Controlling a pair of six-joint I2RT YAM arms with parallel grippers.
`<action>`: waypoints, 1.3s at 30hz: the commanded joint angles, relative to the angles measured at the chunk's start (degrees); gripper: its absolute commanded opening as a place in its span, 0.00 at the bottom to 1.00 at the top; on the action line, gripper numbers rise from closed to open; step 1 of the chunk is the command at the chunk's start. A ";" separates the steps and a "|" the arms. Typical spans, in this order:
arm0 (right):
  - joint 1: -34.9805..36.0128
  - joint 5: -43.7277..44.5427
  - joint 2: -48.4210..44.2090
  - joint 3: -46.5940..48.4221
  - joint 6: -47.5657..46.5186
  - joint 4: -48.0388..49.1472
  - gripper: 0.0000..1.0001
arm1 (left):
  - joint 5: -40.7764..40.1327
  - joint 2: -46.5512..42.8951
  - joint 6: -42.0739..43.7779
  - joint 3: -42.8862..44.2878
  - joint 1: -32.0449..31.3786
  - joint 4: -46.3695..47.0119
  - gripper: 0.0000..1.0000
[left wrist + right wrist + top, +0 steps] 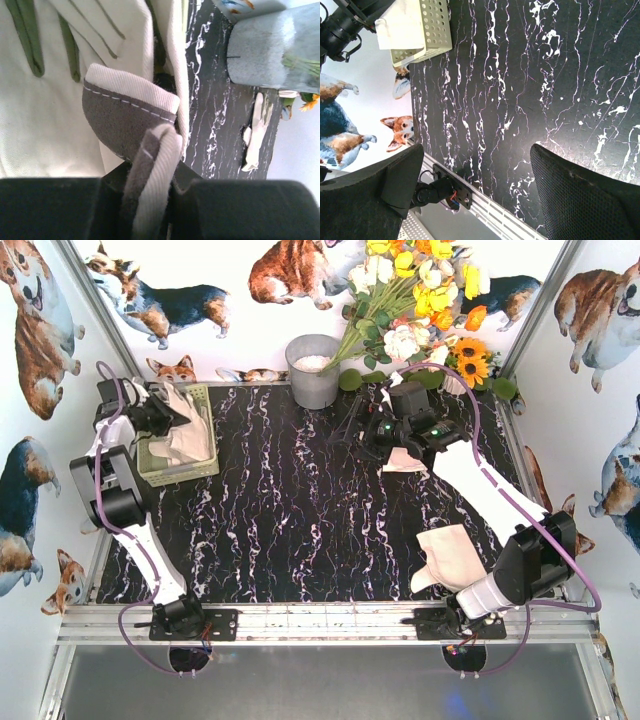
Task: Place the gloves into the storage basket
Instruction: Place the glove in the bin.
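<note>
This is a robot test cell in a lab rather than a lived-in room. A left arm (125, 505) and a right arm (480, 485) are bolted to an aluminium rail (320, 623) at the edge of a black marbled table (300, 510). Backdrop walls (40, 330) printed with corgis box it in.

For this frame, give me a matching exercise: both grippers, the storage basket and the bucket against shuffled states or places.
1. left gripper
2. right gripper
3. storage basket
4. bucket

A. open, nothing between its fingers
B. yellow-green, at the far left
C. shut on a glove
D. grey and round, at the back centre

Pairs: 1-C, 2-A, 3-B, 4-D.
</note>
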 commanded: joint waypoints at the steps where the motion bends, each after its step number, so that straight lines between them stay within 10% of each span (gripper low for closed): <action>1: -0.18 -0.64 -0.20 3.13 -0.62 1.37 0.89 | 3.29 -4.82 -2.25 -1.25 -0.04 5.26 0.00; 39: -0.54 -2.65 3.04 6.08 -1.67 1.03 0.88 | -11.09 -1.17 4.21 -7.84 -1.52 1.99 0.00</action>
